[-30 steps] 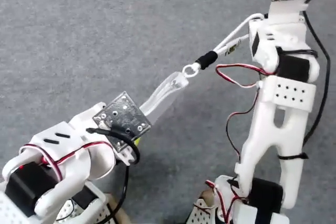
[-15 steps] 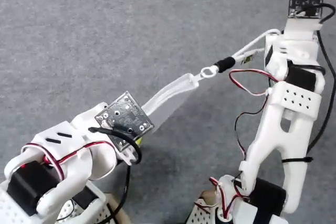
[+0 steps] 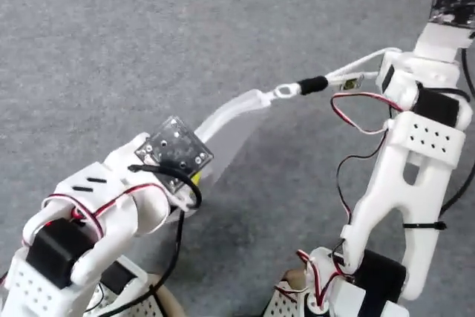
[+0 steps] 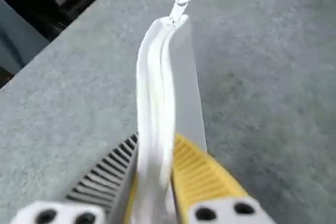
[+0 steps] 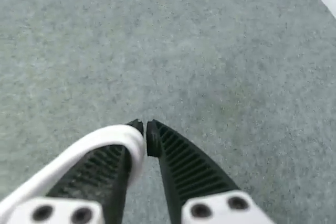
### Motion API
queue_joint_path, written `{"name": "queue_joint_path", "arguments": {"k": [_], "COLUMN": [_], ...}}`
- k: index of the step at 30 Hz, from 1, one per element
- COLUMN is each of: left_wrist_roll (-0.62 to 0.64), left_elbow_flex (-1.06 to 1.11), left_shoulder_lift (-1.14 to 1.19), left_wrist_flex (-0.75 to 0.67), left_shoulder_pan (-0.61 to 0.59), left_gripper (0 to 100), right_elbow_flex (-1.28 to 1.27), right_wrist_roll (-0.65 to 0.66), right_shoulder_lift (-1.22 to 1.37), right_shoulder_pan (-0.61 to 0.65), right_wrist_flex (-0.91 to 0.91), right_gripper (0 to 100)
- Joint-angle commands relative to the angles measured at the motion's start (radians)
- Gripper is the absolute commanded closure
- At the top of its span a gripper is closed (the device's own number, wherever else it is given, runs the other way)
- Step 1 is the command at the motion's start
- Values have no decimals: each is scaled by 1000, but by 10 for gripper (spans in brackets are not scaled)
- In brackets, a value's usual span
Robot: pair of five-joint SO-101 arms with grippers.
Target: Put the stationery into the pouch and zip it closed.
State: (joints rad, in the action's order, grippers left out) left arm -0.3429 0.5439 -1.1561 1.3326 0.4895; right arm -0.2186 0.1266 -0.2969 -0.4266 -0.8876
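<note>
**Pouch held taut between two arms over grey tabletop**

At the near left, the left pincer (image 4: 156, 148) was clamped on one end of the clear pouch (image 3: 231, 125), with the white zipper strip running out between its two fingers. The pouch slanted away toward the far right, and the metal zipper pull (image 3: 284, 92) sat at that far end. From the pull, a black sleeve (image 3: 312, 84) and a white cord (image 3: 364, 61) led on to the right pincer (image 5: 145, 129). Its fingertips were pressed almost together, pinching the cord's loop. Grey felt covered the tabletop (image 3: 111, 57) beneath both arms.
</note>
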Motion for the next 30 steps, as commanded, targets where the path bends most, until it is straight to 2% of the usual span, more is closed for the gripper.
{"name": "queue_joint_path", "arguments": {"k": [1, 4, 6, 8, 12, 15, 18, 28, 30], "left_wrist_roll": [11, 11, 14, 29, 8, 5, 3, 3, 3], "left_elbow_flex": [30, 12, -18, -56, -134, -166, -168, -168, -176], "left_shoulder_lift": [20, 84, 133, 184, 281, 338, 361, 362, 364], "left_wrist_flex": [-74, -110, -126, -132, -126, -123, -123, -107, -77], "left_shoulder_pan": [-48, -68, -85, -96, -96, -96, -97, -189, -202], "left_gripper": [970, 963, 907, 802, 568, 470, 465, 466, 496], "right_elbow_flex": [82, 82, 82, 84, 104, 131, 153, 249, 283], "right_wrist_roll": [-17, -17, -17, -17, -3, 34, 32, 32, 32], "right_shoulder_lift": [-13, -13, -13, -13, -13, -13, -13, -13, -13], "right_shoulder_pan": [23, 28, 28, 28, 63, 103, 121, 121, 126], "right_wrist_flex": [-29, -41, -43, -57, -112, -150, -172, -319, -371], "right_gripper": [983, 983, 979, 931, 775, 685, 642, 642, 642]}}
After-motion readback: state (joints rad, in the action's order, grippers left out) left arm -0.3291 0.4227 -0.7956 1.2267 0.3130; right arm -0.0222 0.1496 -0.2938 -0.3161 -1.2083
